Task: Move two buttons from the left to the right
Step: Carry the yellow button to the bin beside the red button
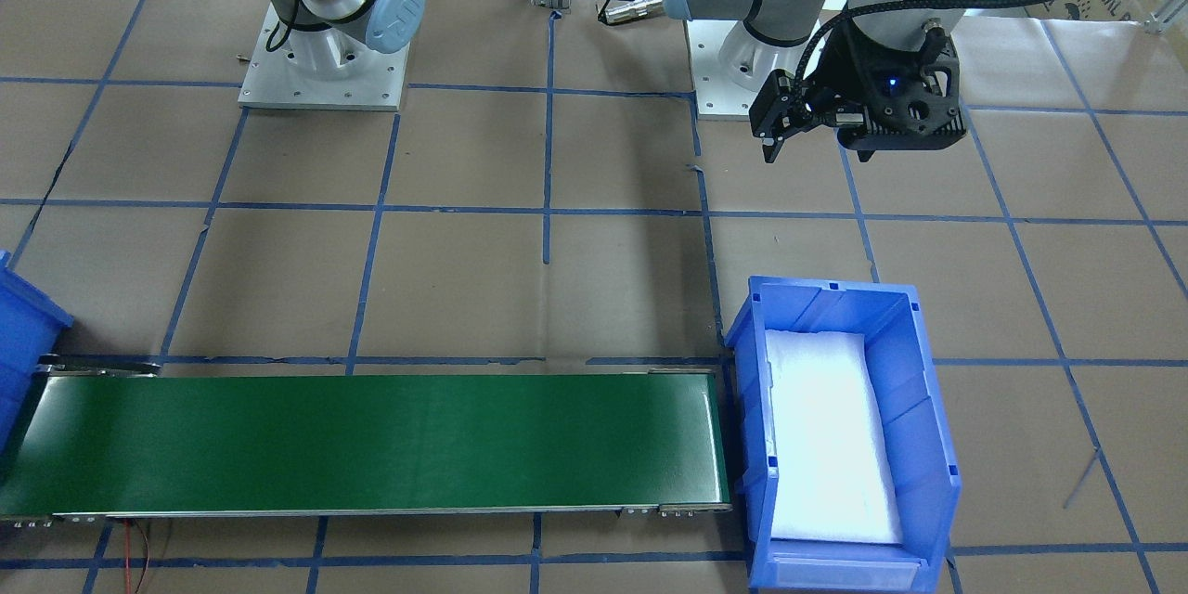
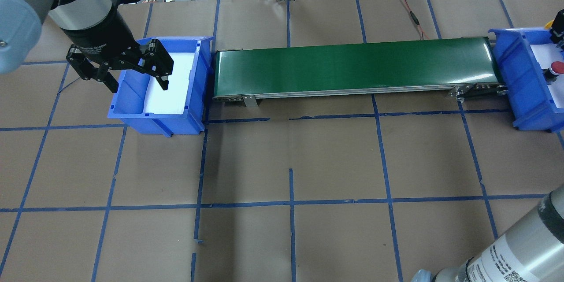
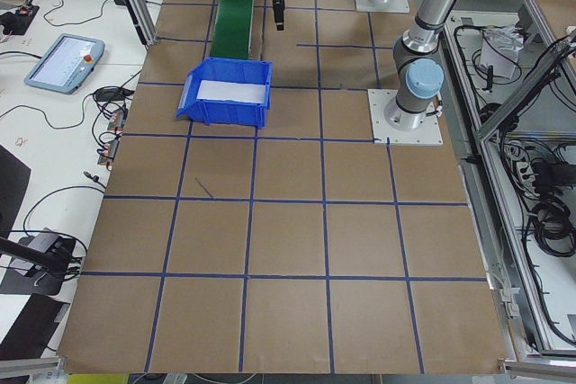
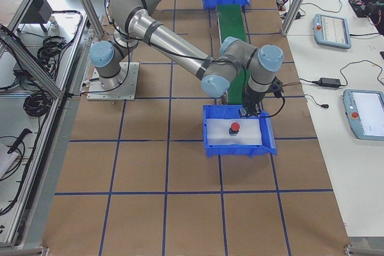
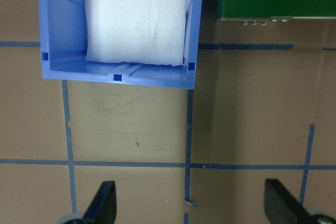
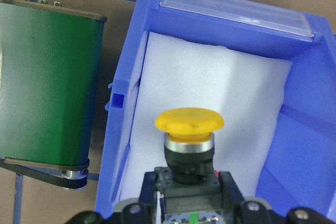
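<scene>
Yellow button (image 6: pixel 189 120) capped in smooth plastic, glossy plastic bin (image 6: pixel 307 135), white foam liner (image 6: pixel 178 72), shiny belt (image 6: pixel 47 77).

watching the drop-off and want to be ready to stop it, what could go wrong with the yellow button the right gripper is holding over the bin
1. The right gripper clamps the yellow button by its body, wide cap on top. Released above the white foam, it may tip or bounce.
2. The red button sits close by in the same blue bin. Lowering or dropping the yellow one could knock it.
</scene>
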Controlling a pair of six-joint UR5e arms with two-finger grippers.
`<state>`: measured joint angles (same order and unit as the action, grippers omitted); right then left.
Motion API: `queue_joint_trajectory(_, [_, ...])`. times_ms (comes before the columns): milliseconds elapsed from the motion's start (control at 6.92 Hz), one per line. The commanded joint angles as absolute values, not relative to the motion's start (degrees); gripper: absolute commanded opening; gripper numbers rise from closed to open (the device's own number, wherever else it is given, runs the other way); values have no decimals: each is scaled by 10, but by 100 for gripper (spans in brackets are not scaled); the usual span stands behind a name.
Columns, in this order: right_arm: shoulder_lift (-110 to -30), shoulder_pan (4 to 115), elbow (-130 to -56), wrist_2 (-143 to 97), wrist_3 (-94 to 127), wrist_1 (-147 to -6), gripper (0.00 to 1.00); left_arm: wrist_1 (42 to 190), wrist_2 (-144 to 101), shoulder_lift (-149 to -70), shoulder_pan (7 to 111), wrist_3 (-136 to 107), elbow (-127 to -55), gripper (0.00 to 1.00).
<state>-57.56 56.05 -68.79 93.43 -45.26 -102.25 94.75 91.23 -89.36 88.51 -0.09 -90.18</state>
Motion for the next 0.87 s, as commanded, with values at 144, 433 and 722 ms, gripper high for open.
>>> queue_joint_trajectory(144, [-568, 549, -694, 938, -473, -1024, 14, 947, 912, -893, 885, -1, -902, 100])
queue_joint_trajectory(433, [-583, 538, -732, 940, -475, -1024, 14, 947, 912, -894, 885, -1, -902, 100])
queue_joint_trajectory(722, [-584, 531, -737, 940, -489, -1025, 15, 947, 912, -894, 885, -1, -902, 100])
